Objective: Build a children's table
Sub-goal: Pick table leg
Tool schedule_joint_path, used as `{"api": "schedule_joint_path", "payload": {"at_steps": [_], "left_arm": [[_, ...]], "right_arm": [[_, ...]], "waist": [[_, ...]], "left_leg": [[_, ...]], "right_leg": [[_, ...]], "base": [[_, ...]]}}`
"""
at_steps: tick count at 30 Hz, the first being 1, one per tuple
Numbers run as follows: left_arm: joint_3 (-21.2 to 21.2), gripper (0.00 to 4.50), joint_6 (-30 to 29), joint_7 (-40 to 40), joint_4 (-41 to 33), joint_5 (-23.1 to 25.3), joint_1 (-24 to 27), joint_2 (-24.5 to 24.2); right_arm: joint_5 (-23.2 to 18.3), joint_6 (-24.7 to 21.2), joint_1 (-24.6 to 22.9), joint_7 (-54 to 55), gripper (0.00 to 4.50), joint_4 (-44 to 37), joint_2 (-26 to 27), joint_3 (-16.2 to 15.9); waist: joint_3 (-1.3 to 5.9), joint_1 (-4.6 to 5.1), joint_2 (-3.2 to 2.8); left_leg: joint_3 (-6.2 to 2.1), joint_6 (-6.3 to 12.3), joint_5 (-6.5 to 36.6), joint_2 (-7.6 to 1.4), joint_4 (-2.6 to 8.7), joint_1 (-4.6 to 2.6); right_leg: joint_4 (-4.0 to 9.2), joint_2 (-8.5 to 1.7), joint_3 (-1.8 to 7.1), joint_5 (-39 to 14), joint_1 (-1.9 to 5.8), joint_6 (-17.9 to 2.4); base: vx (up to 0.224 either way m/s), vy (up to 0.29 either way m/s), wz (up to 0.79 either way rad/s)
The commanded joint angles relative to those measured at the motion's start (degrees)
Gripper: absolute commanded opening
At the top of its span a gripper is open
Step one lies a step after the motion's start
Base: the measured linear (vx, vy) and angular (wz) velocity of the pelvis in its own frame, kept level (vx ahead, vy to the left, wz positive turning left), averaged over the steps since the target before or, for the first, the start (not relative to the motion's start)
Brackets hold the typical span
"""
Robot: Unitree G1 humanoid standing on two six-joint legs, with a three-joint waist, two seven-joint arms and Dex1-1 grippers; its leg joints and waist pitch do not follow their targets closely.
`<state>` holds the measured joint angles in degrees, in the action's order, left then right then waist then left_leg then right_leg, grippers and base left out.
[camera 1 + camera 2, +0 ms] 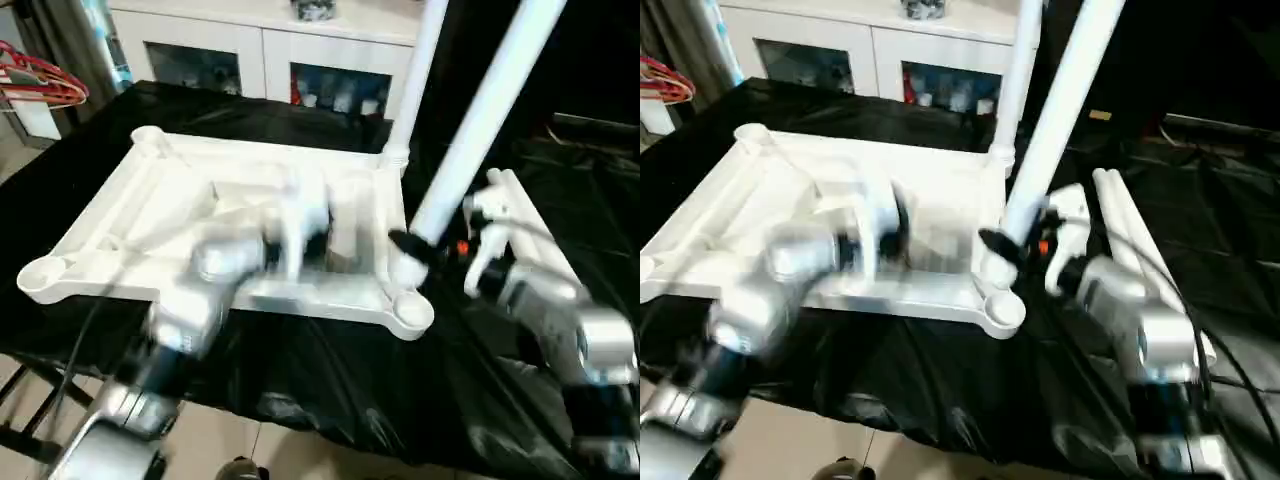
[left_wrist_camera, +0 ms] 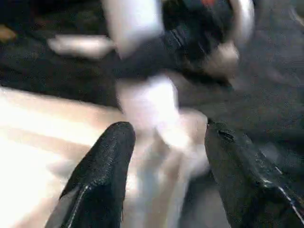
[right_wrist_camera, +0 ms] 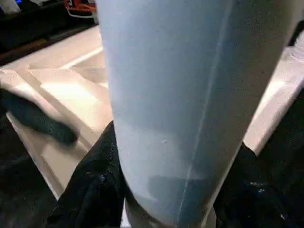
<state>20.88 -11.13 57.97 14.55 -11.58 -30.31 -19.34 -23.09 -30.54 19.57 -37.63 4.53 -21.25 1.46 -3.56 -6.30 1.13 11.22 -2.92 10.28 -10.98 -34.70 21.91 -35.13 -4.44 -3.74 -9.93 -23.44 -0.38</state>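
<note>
The upturned table top (image 1: 240,210) lies ribs-up on the black-draped table (image 1: 330,380), its near corner socket (image 1: 412,310) just below my right tool (image 1: 408,248). One leg (image 1: 418,70) already stands in the far socket behind that tool; spare legs (image 1: 1130,230) lie on the cloth beside it.

My right tool is pinching the second leg (image 1: 480,130) near its lower end, and the leg leans away from me. I judge the step is seating it, so I would bring the leg upright over the socket first, then press straight down; pushing while it is tilted would probably jam the rim or shift the top.

My left tool (image 2: 166,156) has its fingers (image 2: 102,166) spread, holding nothing, close to the gripped leg. I would rest it on the top to steady it.

I can read no brand, label or writing anywhere.
</note>
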Motion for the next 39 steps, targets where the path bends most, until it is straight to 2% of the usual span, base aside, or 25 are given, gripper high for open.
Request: {"api": "schedule_joint_path", "payload": {"at_steps": [1,3,4,5,8,10,12,14,15,16,18,19,20,23,25,28,30,33,36,39], "left_arm": [[2.01,2.75,1.93,2.03,0.79,1.86,-0.63,-0.53],[4.92,2.75,4.34,3.56,3.86,4.85,-0.88,-1.73],[5.98,2.48,5.38,3.98,5.58,6.28,-1.09,-1.95],[6.56,2.41,6.14,3.71,7.09,7.37,-1.37,-1.84],[6.58,2.35,9.47,2.19,12.8,9.85,-2.83,-0.27],[6.36,1.97,9.92,1.52,14.02,10.09,-3.35,0.18],[6.29,1.98,11.75,1.6,17.41,10.47,-4.97,0.72],[6.28,1.7,12.54,1.62,18.84,10.68,-5.72,0.86],[6.18,1.55,13.09,1.54,19.86,10.88,-6.21,1.07],[5.92,1.5,13.96,1.8,21.25,11.1,-6.75,1.46],[5.69,1.38,15.02,2.28,23.36,11.5,-7.56,2.03],[5.67,1.38,15.26,2.35,23.82,11.64,-7.72,2.13],[5.65,1.1,15.48,2.41,24.22,11.76,-7.85,2.22],[5.72,0.98,16.67,2.63,27.02,12.47,-8.81,2.78],[5.92,0.59,16.88,3.26,28.02,12.66,-9.22,2.82],[6.14,0.55,17.65,3.81,29.47,13.17,-9.74,2.71],[6.36,0.24,18.08,4.03,30.07,13.59,-9.94,2.48],[6.33,0.15,19.14,4.54,31.71,14.36,-10.41,2.14],[6.5,0.0,19.54,5.02,32.5,15.06,-10.72,1.86],[7.26,0.0,20.07,5.63,32.89,16.36,-10.99,0.91]], "right_arm": [[1.03,1.55,-0.1,0.43,1.91,-1.46,-0.93,-0.34],[1.33,2.19,-0.3,0.65,1.91,-1.15,-0.65,-0.37],[1.44,2.36,-0.36,0.74,1.91,-1.1,-0.44,-0.32],[1.48,2.41,-0.41,0.85,1.91,-1.14,-0.29,-0.33],[1.74,2.51,-0.78,1.14,1.91,-1.76,0.24,-0.48],[1.73,2.55,-0.83,1.14,1.91,-1.83,0.31,-0.55],[1.99,2.75,-1.08,0.93,1.91,-2.04,0.4,-0.87],[2.06,2.77,-1.31,0.86,1.91,-2.27,0.4,-1.05],[2.12,2.77,-1.44,0.85,1.91,-2.41,0.39,-1.12],[2.12,2.74,-1.61,0.83,1.91,-2.6,0.41,-1.17],[2.25,2.74,-1.97,0.81,1.91,-2.89,0.35,-1.33],[2.28,2.75,-2.03,0.82,1.91,-2.94,0.33,-1.38],[2.3,2.76,-2.09,0.82,1.91,-2.99,0.32,-1.42],[2.3,2.75,-2.31,0.85,1.91,-3.18,0.29,-1.52],[2.35,2.75,-2.38,0.83,1.91,-3.23,0.27,-1.57],[2.41,2.73,-2.5,0.84,1.91,-3.41,0.25,-1.68],[2.39,2.75,-2.5,0.82,1.91,-3.4,0.24,-1.69],[2.35,2.75,-2.49,0.84,1.91,-3.45,0.22,-1.75],[2.31,2.74,-2.46,0.76,1.91,-3.35,0.18,-1.83],[2.24,2.57,-2.33,0.42,1.91,-3.12,0.13,-2.07]], "waist": [[4.47,0.31,-0.35],[4.32,0.33,-0.19],[4.3,0.4,-0.22],[4.3,0.42,-0.21],[4.24,0.61,-0.22],[4.06,0.69,-0.11],[4.1,0.74,-0.23],[4.2,0.88,-0.43],[4.21,0.95,-0.34],[4.28,0.93,-0.28],[4.38,0.9,-0.53],[4.33,0.95,-0.33],[4.37,0.96,-0.56],[4.46,0.94,-0.54],[4.38,0.93,-0.62],[4.29,0.99,-0.66],[4.26,1.01,-0.64],[4.19,1.09,-0.62],[4.32,1.21,-0.58],[4.34,1.19,-0.61]], "left_leg": [[-1.04,-1.38,9.48,-2.18,4.19,-1.45],[-1.08,-1.37,10.77,-2.12,4.24,-1.42],[-1.14,-1.63,11.55,-2.17,4.33,-1.47],[-1.17,-1.63,11.65,-2.17,4.35,-1.49],[-1.21,-2.03,12.9,-2.2,4.43,-1.64],[-1.27,-1.97,13.91,-2.14,4.5,-1.57],[-1.37,-2.12,14.78,-2.18,4.51,-1.73],[-1.44,-2.09,14.46,-2.19,4.53,-1.72],[-1.39,-2.01,14.35,-2.17,4.53,-1.67],[-1.36,-1.8,13.98,-2.17,4.47,-1.69],[-1.37,-1.62,13.34,-2.17,4.41,-1.7],[-1.27,-1.28,13.14,-2.08,4.36,-1.62],[-1.34,-1.17,12.79,-2.17,4.39,-1.59],[-1.35,-0.94,12.61,-2.17,4.33,-1.59],[-1.31,-0.9,13.19,-2.16,4.35,-1.67],[-1.35,-0.93,14.1,-2.15,4.41,-1.66],[-1.39,-1.02,14.51,-2.13,4.44,-1.66],[-1.45,-1.16,15.05,-2.1,4.55,-1.67],[-1.59,-1.18,14.28,-2.14,4.61,-1.37],[-1.37,-0.81,14.06,-2.12,4.45,-1.68]], "right_leg": [[3.72,-3.67,2.68,-10.01,2.91,-9.8],[4.11,-3.79,2.72,-11.75,2.92,-9.45],[4.1,-3.92,2.75,-13.3,2.98,-9.16],[4.22,-3.91,2.74,-13.89,2.95,-8.92],[4.6,-4.01,2.74,-15.74,2.85,-8.7],[4.71,-4.03,2.69,-17.31,2.95,-8.67],[4.89,-4.16,2.68,-18.92,2.9,-8.45],[4.79,-4.12,2.7,-17.68,2.95,-8.78],[4.79,-4.05,2.7,-17.19,2.98,-8.92],[4.7,-4.06,2.72,-16.19,3.01,-9.22],[4.49,-4.08,2.7,-14.49,3.06,-10.0],[4.57,-4.01,2.69,-14.35,3.12,-9.96],[4.48,-4.05,2.69,-13.67,3.15,-10.24],[4.4,-4.1,2.68,-13.36,3.24,-10.51],[4.54,-4.14,2.67,-14.19,3.17,-10.76],[4.8,-4.18,2.64,-16.04,3.13,-10.39],[4.91,-4.2,2.62,-17.37,3.12,-9.98],[5.15,-4.19,2.61,-18.95,3.05,-9.34],[4.79,-4.26,2.55,-17.45,3.4,-9.53],[4.79,-4.19,2.67,-16.03,3.15,-10.4]], "base": [[0.0,0.0,0.0],[0.0,0.0,0.0],[0.0,0.0,0.0],[0.0,0.0,0.0],[0.0,0.0,0.0],[0.0,0.0,0.0],[0.0,0.0,0.0],[0.0,0.0,0.0],[0.0,0.0,0.0],[0.0,0.0,0.0],[0.0,0.0,0.0],[0.0,0.0,0.0],[0.0,0.0,0.0],[0.0,0.0,0.0],[0.0,0.0,0.0],[0.0,0.0,0.0],[0.0,0.0,0.0],[0.0,0.0,0.0],[0.0,0.0,0.0],[0.0,0.0,0.0]]}}
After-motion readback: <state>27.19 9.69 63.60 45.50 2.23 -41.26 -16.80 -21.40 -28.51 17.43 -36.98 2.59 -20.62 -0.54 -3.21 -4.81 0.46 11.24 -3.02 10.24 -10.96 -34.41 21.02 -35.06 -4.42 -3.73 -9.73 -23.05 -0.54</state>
